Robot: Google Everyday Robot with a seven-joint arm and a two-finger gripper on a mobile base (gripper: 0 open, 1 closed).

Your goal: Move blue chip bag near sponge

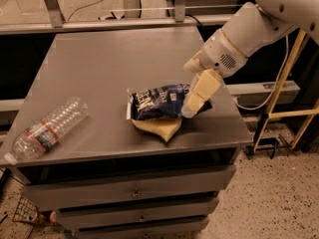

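The blue chip bag (158, 102) is dark navy with white lettering. It lies flat on the grey table (114, 63), partly on top of the sponge (158, 128). The pale yellow sponge sticks out from under the bag's front edge, near the table's front edge. My gripper (193, 106) comes in from the upper right and its cream fingers (200, 90) sit at the bag's right end, touching it. The white arm (249, 31) reaches in from the top right corner.
A clear plastic water bottle (46, 129) lies on its side at the table's front left, its cap near the edge. Drawers (134, 193) sit below the tabletop. A yellow frame (286, 78) and cables stand to the right of the table.
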